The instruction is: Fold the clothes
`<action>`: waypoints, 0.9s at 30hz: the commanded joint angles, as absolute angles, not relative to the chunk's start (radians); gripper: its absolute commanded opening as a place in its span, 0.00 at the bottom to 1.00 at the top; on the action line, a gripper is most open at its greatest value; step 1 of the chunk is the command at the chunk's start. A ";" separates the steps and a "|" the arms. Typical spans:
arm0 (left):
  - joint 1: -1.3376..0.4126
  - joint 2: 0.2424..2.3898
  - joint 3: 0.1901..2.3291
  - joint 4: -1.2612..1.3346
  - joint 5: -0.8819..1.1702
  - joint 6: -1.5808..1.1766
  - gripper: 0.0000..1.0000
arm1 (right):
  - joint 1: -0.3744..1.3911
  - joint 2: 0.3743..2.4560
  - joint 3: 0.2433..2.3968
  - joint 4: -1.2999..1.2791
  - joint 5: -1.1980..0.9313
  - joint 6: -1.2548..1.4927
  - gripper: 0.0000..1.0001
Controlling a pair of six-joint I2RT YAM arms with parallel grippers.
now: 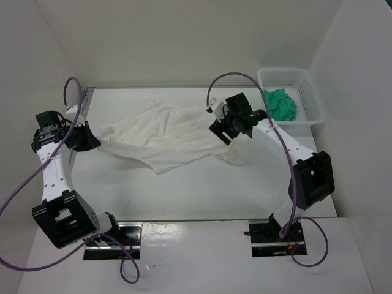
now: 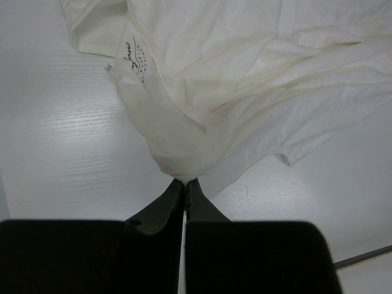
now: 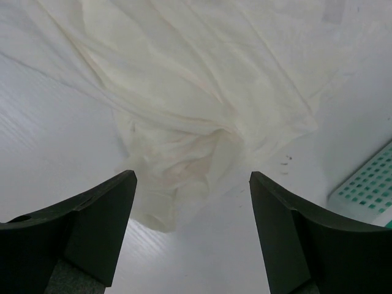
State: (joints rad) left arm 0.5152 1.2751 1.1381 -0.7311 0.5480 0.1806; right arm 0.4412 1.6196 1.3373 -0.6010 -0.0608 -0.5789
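I see the white mesh basket (image 1: 311, 101) at the far right corner, a green cloth (image 1: 280, 104) inside it. The clothes (image 1: 165, 138) lie across the tabletop (image 1: 184, 190); their neck label (image 2: 131, 58) carries cursive print I can't read. The left pincer (image 2: 185, 185) pinches their edge, and the right pincer (image 3: 193, 179) is spread wide above them

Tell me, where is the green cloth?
Seen from above, the green cloth lies in the basket at the far right of the table, just beyond the right gripper.
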 commanded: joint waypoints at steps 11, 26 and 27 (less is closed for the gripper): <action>0.509 1.258 1.124 -0.716 0.571 0.189 0.00 | 0.431 1.660 1.236 -0.621 0.115 -0.132 0.66; 0.509 1.258 1.124 -0.716 0.571 0.189 0.00 | 0.431 1.741 1.209 -0.661 0.097 -0.121 0.39; 0.509 1.258 1.124 -0.716 0.571 0.189 0.00 | 0.431 1.752 1.209 -0.661 0.097 -0.121 0.39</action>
